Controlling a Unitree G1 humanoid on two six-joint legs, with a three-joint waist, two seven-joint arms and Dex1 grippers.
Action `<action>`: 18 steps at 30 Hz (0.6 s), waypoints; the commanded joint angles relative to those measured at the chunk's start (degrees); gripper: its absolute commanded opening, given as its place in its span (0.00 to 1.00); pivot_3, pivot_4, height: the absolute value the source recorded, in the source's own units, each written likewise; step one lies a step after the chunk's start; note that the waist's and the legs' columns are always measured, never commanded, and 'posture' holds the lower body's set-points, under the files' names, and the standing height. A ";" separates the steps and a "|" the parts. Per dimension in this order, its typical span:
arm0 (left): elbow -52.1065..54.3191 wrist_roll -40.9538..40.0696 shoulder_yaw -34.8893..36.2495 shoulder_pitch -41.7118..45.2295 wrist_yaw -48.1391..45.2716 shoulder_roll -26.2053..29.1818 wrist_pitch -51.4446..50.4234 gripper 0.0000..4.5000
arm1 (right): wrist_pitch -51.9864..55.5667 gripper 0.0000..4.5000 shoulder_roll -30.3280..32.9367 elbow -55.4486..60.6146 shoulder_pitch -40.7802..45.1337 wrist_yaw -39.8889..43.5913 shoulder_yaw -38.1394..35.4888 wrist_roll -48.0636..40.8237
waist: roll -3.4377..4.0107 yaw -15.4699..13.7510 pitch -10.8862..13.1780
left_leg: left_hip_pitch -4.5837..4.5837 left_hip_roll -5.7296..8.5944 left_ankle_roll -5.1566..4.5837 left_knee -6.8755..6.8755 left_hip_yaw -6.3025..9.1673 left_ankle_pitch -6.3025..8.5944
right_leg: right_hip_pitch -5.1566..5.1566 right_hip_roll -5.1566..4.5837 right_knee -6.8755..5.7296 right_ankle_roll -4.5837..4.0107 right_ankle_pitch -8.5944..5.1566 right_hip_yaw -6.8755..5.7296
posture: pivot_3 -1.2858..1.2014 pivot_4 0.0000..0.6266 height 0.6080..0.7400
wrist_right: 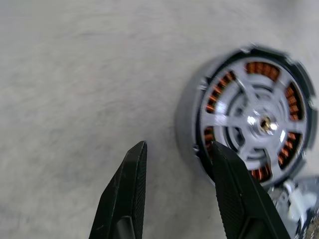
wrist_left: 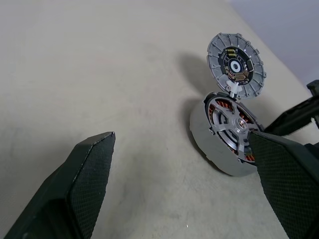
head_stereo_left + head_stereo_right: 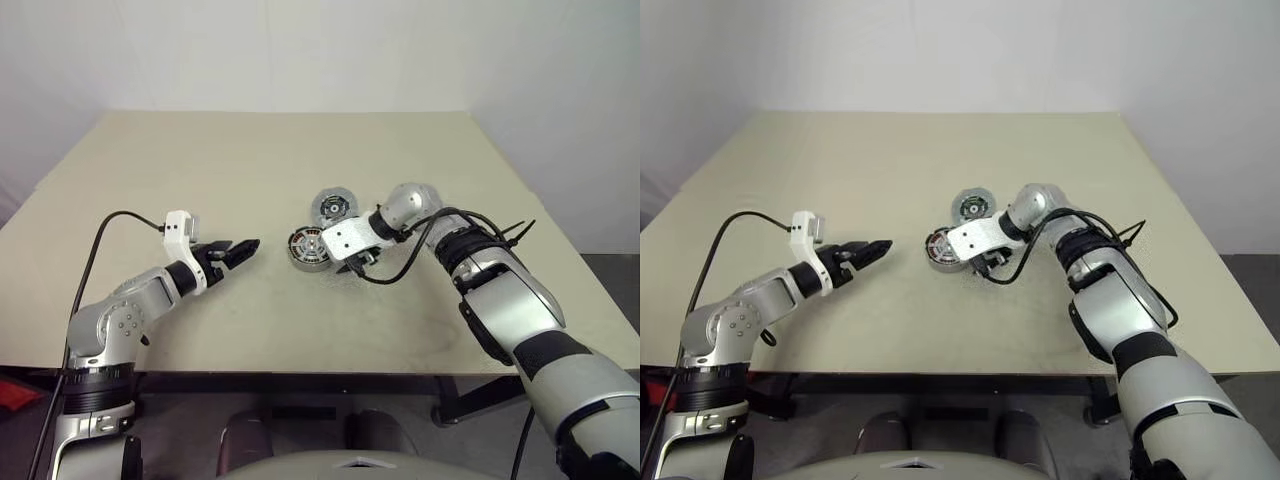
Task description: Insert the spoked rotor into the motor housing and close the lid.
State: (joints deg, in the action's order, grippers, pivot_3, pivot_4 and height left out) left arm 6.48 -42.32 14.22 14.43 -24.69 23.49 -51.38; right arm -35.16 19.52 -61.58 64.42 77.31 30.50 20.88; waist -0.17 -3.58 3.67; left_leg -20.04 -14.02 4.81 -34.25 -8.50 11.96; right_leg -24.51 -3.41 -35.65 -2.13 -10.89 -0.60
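Observation:
The motor housing lies flat on the table just right of centre, copper coils showing around its ring. The spoked rotor sits inside it, silver spokes around a small hub. The lid lies swung open behind the housing, joined at its edge, inner face up. My right gripper points down beside the housing's near right edge, open with bare table between its fingers; one fingertip is against the rim. My left gripper hovers open to the housing's left, aimed at it.
The beige table stretches wide to the left and behind the parts. Its front edge runs just below both arms. Black cables loop from my right wrist near the housing.

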 commanded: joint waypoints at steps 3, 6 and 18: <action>1.59 0.27 0.66 0.48 0.37 -0.43 1.51 1.00 | -3.79 0.50 -1.25 -1.19 4.33 -1.62 1.53 2.84 | 0.00 0.36 0.00 | -0.02 0.00 0.00 0.00 0.00 0.00 | -0.01 0.00 -0.01 -0.01 0.00 0.00 | 0.52 0.00 1.00; 2.00 0.29 0.75 -0.20 0.40 -0.62 1.58 1.00 | -4.21 0.50 -2.38 -2.27 4.84 -3.14 2.07 3.97 | 0.00 0.67 0.00 | -0.02 0.00 0.00 -0.01 0.00 0.00 | -0.02 -0.01 0.00 -0.02 -0.01 0.00 | 0.52 0.00 1.00; 2.87 0.38 0.94 -1.33 0.97 -0.68 1.38 1.00 | -4.90 0.50 -3.72 -4.97 4.93 -5.82 2.87 7.09 | 0.00 1.37 0.00 | 0.01 -0.02 0.00 -0.02 0.00 0.00 | -0.01 0.02 -0.10 -0.04 0.00 0.02 | 0.52 0.00 1.00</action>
State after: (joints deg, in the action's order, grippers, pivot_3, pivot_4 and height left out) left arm 7.01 -41.92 14.34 12.86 -23.85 22.57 -50.97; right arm -39.58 15.67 -66.10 68.01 71.72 32.78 27.16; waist -0.16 -2.22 3.67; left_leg -20.03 -14.04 4.81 -34.27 -8.50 11.96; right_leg -24.52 -3.38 -35.75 -2.17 -10.89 -0.58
